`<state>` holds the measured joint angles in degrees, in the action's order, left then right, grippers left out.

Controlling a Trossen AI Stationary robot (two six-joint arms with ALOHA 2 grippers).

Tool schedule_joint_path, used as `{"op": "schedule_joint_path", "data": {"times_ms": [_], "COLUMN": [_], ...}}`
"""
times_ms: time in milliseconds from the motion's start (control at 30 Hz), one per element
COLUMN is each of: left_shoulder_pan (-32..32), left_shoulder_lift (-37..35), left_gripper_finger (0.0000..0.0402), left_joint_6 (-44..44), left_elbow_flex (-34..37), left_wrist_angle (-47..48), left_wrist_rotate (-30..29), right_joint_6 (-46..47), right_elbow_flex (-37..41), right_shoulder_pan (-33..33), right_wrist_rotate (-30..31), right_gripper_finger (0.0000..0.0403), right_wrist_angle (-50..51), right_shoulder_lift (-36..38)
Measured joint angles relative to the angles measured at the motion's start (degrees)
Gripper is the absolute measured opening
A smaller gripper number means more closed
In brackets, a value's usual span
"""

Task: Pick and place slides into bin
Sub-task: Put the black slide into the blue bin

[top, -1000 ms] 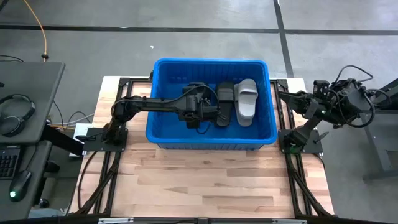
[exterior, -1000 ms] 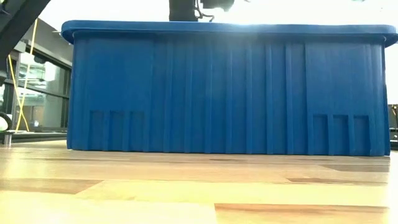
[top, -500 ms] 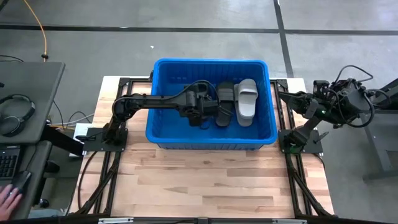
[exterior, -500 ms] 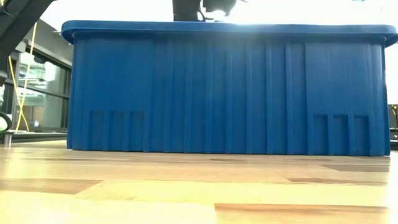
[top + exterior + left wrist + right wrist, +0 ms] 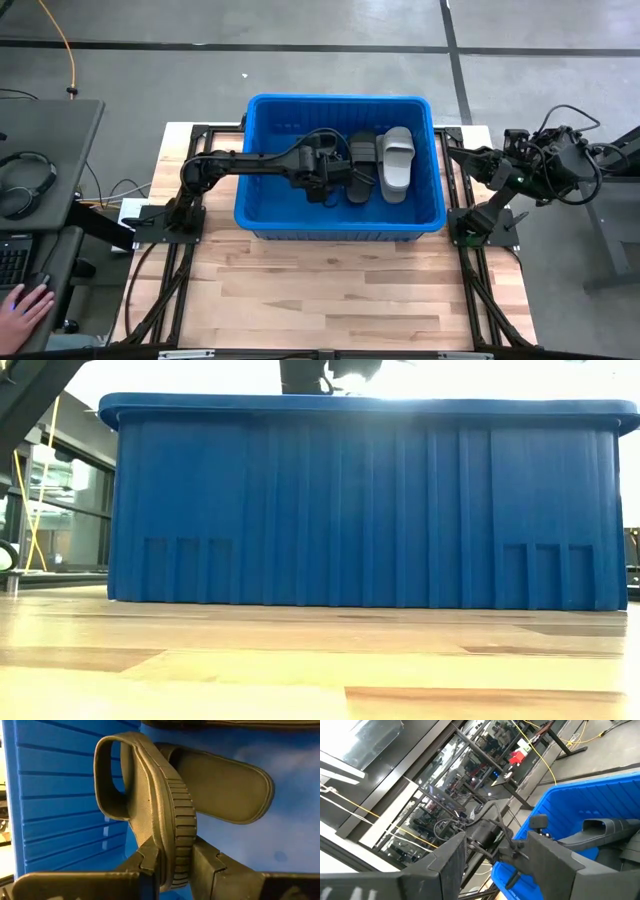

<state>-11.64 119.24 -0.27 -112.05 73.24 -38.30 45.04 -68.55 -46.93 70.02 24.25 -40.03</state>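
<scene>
The blue bin (image 5: pixel 340 99) stands on the far half of the wooden table and fills the low view (image 5: pixel 360 500). On its floor lie two light grey slides (image 5: pixel 397 160) and a black slide (image 5: pixel 362 150), the latter also visible in the left wrist view (image 5: pixel 225 785). My left gripper (image 5: pixel 336 178) reaches into the bin from the left and is shut on another black slide (image 5: pixel 150 795). My right gripper (image 5: pixel 497 865) waits open and level off the bin's right side (image 5: pixel 462 155), with nothing between its fingers. My left gripper pinches the black slide's sole (image 5: pixel 176 851) between its two fingers, at the end away from the strap (image 5: pixel 107 780). One finger (image 5: pixel 150 865) is on the footbed side, the other (image 5: pixel 205 865) on the underside. The fingers slant down. The slide stands on edge over the bin floor.
The bin's tall walls surround my left gripper. Bare tabletop (image 5: pixel 330 290) lies between the bin and the near edge. A desk with headphones (image 5: pixel 25 180) stands beyond the table's left side, and a person's hand (image 5: pixel 25 300) rests there.
My left gripper has tipped a little with the black slide, staying shut on it inside the bin. A person's hand has come into view at the near left, off the table.
</scene>
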Motion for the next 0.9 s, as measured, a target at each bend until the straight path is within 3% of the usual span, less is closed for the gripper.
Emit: {"op": "schedule_joint_path", "data": {"times_ms": [267,633,900], "left_shoulder_pan": [0.0,0.0,0.0], "left_shoulder_lift": [1.8,2.3,2.3], "left_gripper_finger": [0.0061,0.0134,0.0162], "left_joint_6": [1.6,1.5,1.4], "left_elbow_flex": [0.1,0.0,0.0], "left_wrist_angle": [0.3,0.3,0.3], "left_wrist_rotate": [1.9,3.9,12.7], "right_joint_6": [0.0,0.0,0.0], "right_elbow_flex": [0.0,0.0,0.0], "right_shoulder_pan": [0.0,0.0,0.0], "right_wrist_rotate": [0.0,0.0,0.0], "right_gripper_finger": [0.0197,0.0197,0.0197], "right_wrist_angle": [0.0,0.1,0.4], "right_shoulder_lift": [0.0,0.0,0.0]}}
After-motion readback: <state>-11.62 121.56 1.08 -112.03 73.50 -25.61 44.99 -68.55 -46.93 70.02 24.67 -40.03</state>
